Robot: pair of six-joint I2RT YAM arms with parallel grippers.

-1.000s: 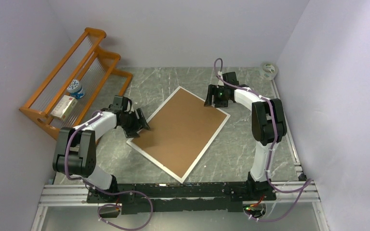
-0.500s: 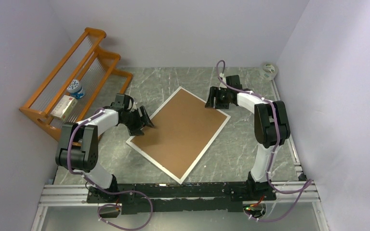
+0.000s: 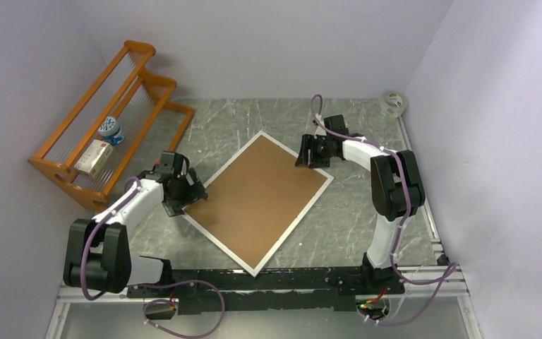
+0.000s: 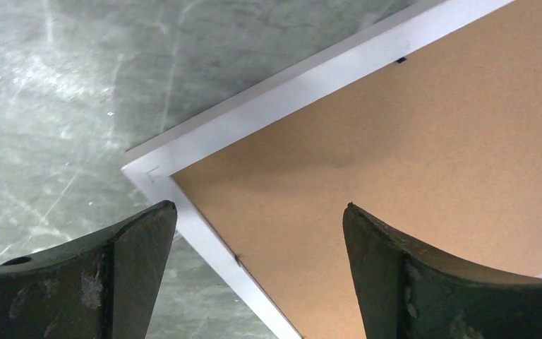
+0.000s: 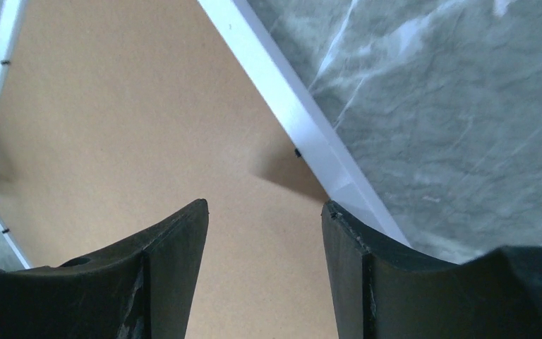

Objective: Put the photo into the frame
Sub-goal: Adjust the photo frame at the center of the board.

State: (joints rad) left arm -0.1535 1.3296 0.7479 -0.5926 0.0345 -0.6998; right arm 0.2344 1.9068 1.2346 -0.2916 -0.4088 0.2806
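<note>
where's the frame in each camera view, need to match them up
top external: the frame lies brown back up in the middle of the grey marbled tabletop, turned diagonally.
left wrist: the frame fills the right side, with one white corner at centre-left.
right wrist: the frame fills the left side, its white edge slanting down to the right.
shared landmark: that white edge against the tabletop.
</note>
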